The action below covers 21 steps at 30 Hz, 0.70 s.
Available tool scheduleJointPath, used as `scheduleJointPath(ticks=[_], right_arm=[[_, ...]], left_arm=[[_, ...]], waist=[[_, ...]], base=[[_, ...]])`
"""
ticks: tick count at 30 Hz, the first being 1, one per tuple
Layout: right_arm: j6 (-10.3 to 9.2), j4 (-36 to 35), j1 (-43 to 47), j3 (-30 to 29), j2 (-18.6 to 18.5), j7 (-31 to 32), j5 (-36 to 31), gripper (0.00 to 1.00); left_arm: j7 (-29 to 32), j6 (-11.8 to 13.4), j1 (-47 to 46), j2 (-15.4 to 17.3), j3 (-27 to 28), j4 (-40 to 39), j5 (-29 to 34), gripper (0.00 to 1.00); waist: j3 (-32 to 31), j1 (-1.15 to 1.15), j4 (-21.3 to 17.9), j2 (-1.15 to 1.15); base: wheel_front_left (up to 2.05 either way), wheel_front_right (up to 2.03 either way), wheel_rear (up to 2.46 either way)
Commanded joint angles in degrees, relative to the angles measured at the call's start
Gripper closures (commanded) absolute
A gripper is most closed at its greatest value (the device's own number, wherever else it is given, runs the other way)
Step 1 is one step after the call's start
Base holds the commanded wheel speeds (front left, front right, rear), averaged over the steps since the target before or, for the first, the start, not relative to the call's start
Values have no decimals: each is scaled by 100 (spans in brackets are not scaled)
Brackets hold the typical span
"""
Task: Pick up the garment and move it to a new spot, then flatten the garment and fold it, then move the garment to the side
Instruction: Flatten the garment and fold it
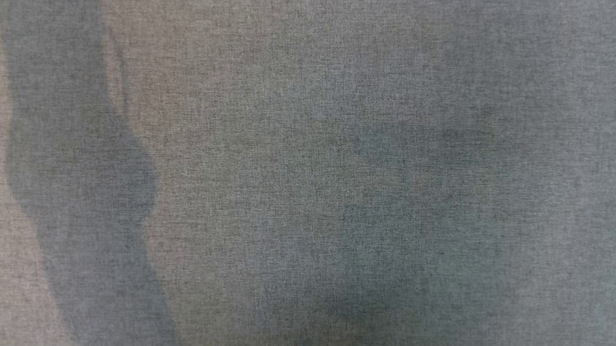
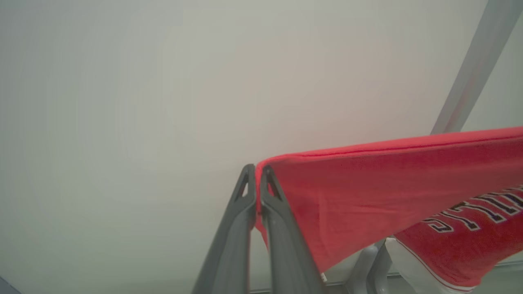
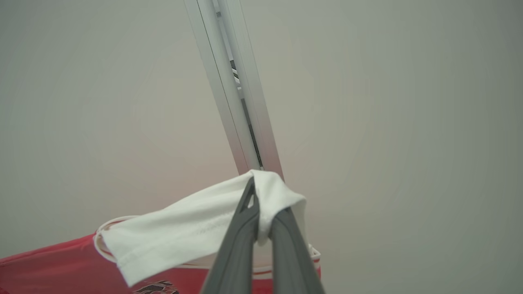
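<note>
Aloft between two arms: I have the red garment (image 2: 367,192) off the worktop, pinched at two ends. In the left wrist view the left gripper (image 2: 257,181) is all but closed, its fingers nipping the corner of a red hem. From there the cloth runs taut toward 3 o'clock and sags toward 5 o'clock, with dark-outlined lettering (image 2: 470,212) showing between 3 and 4 o'clock. In the right wrist view the right gripper (image 3: 261,208) is clamped fully on a bunched white sleeve (image 3: 184,232), which drapes toward 8 o'clock above the red body at the bottom edge. An aluminium rail (image 3: 241,102) rises behind it toward 12 o'clock against a pale wall.

The head view gives me a grey woven surface (image 1: 340,169) with a darker band at 9 o'clock. I cannot tell whether that is cloth hanging before the lens or the worktop.

My reading: this is the carry to a new spot, with flattening yet to come. The next move calls for lowering both arms together, keeping the top edge stretched so the body lays down without folding under. The sleeve grip looks bunched and could drag a wrinkle in.
</note>
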Motion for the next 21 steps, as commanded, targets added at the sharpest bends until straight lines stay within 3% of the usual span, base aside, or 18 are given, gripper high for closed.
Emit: scheduleJointPath(ticks=[1,9,12,21], right_arm=[[-1,96,123,18,-40,-30,82,100],[0,218,904,967,99,314,389,100],[0,123,1477,1431,-36,457,619,100],[0,-590,3014,2341,-458,895,1714,100]], left_arm=[[102,-17,124,-21,-20,83,-46,100],[549,-134,838,-163,-257,274,-118,100],[537,-134,1364,-86,-463,305,-39,100],[593,-143,2727,-207,-695,-49,-703,100]], waist=[[41,0,7,0],[18,0,-12,0],[-219,0,-33,0],[-987,0,48,0]], base=[[0,0,0],[0,0,0],[0,0,0],[0,0,0]])
